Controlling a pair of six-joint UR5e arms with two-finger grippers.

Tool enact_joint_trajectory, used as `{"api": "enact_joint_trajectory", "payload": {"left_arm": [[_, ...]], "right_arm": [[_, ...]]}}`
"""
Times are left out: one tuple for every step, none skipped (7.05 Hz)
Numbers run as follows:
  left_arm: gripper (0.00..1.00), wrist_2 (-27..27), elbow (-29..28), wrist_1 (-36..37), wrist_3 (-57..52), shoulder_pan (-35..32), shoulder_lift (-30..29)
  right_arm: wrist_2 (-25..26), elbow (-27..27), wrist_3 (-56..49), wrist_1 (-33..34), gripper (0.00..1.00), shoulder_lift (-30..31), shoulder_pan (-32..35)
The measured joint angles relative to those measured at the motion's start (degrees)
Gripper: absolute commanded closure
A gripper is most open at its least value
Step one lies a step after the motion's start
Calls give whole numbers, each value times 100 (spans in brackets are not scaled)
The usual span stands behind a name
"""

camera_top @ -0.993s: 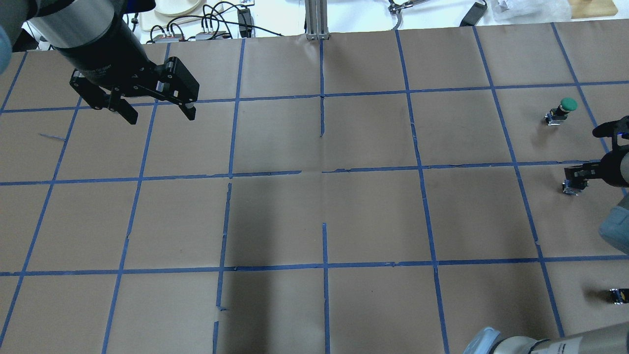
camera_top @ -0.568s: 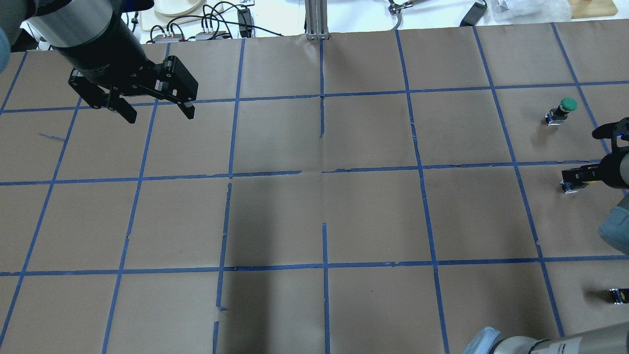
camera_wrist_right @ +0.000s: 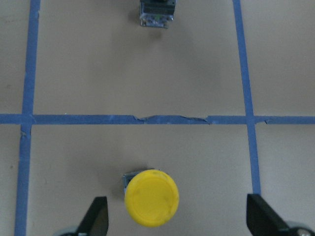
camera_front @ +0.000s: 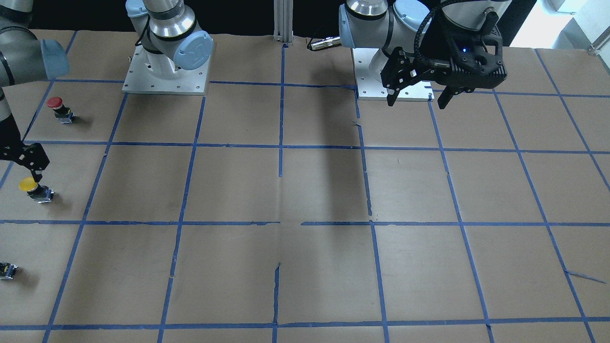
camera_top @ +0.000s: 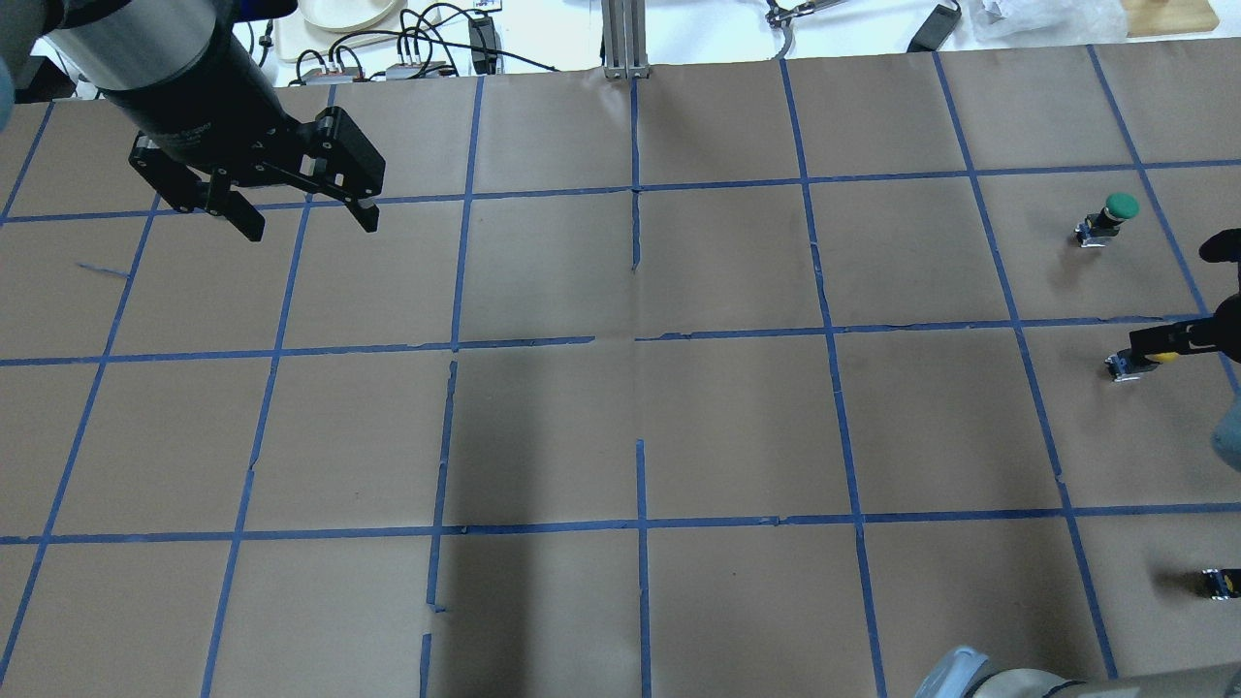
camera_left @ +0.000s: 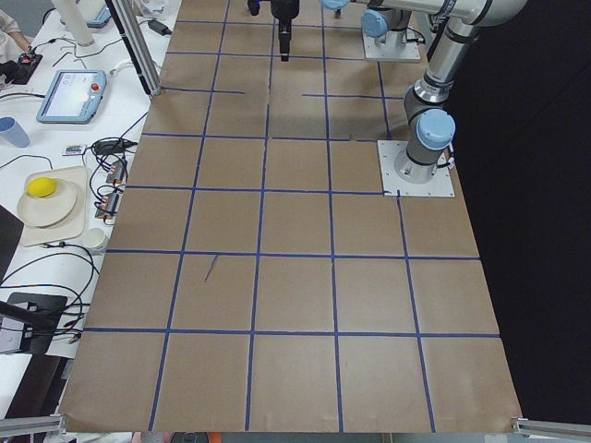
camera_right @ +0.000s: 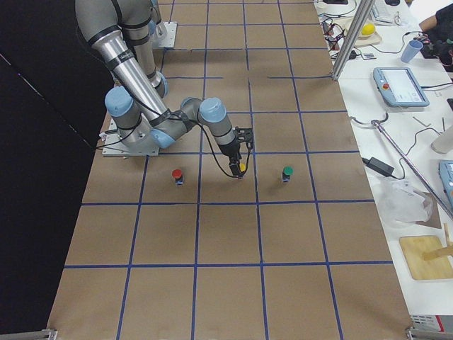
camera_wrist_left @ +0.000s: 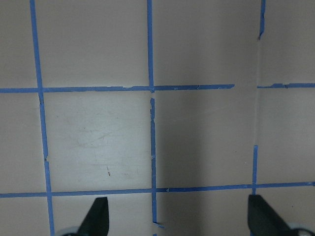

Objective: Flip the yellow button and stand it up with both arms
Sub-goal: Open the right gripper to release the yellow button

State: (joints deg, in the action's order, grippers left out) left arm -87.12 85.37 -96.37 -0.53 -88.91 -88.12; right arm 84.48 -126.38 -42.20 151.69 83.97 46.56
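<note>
The yellow button (camera_front: 29, 186) stands upright on the brown paper at the robot's far right, cap up, on its black-and-grey body. In the right wrist view its yellow cap (camera_wrist_right: 151, 197) faces the camera. My right gripper (camera_wrist_right: 178, 223) is open and hangs just above it, with the button between the fingers and touching neither. The overhead view shows only a sliver of the yellow cap (camera_top: 1163, 357) under one right finger. My left gripper (camera_top: 312, 227) is open and empty, in the air at the far left; it also shows in the front view (camera_front: 417, 99).
A red-capped button (camera_front: 56, 105) and a green-capped button (camera_top: 1115, 211) stand on either side of the yellow one. The red-capped button's body shows at the overhead view's right edge, its cap out of view. Another button's body (camera_wrist_right: 157, 12) shows ahead of the right gripper.
My right gripper has drawn back toward the overhead view's right edge, uncovering a sliver of the yellow cap. My left gripper has barely moved.
</note>
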Motion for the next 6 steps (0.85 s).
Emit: {"api": "enact_joint_trajectory", "payload": {"left_arm": [[0,-9,-8,-16,0,49,9],[0,-13,-18,-35,0,91,16],[0,-15,-29,-44,0,112,23],[0,-15,-36,-47,0,117,30],[0,-18,-25,-48,0,119,41],[0,-19,-34,-47,0,118,44]], "right_arm": [[58,417,214,-1046,0,278,38],[84,818,514,-2015,0,504,142],[115,1180,875,-2812,0,623,308],[190,1590,1287,-3587,0,668,531],[349,2032,1658,-4307,0,677,821],[520,2468,2090,-4945,0,667,1186]]}}
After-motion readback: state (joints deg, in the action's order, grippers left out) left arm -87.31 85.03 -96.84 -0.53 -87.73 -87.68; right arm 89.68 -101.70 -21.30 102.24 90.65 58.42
